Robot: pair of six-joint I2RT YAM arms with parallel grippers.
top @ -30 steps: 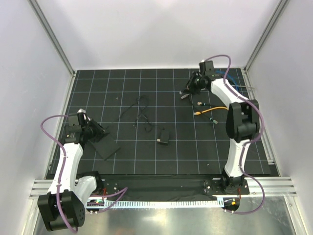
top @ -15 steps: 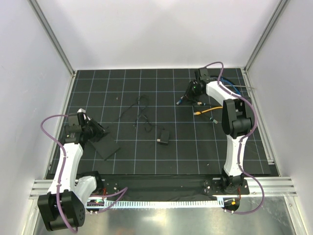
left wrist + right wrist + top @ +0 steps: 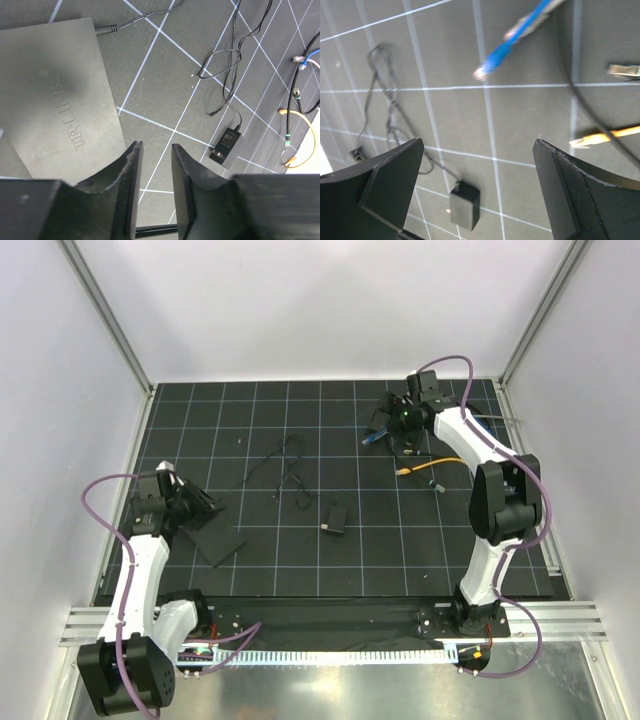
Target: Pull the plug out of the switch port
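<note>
Three white walls [image 3: 330, 310], black gridded floor [image 3: 300, 560], left gripper [image 3: 154, 150] slightly parted (empty), right gripper [image 3: 477, 150] wide

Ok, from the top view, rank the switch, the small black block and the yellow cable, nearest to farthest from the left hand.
1. switch, right beside the left hand, at the left.
2. small black block, near the middle.
3. yellow cable, far over on the right.
</note>
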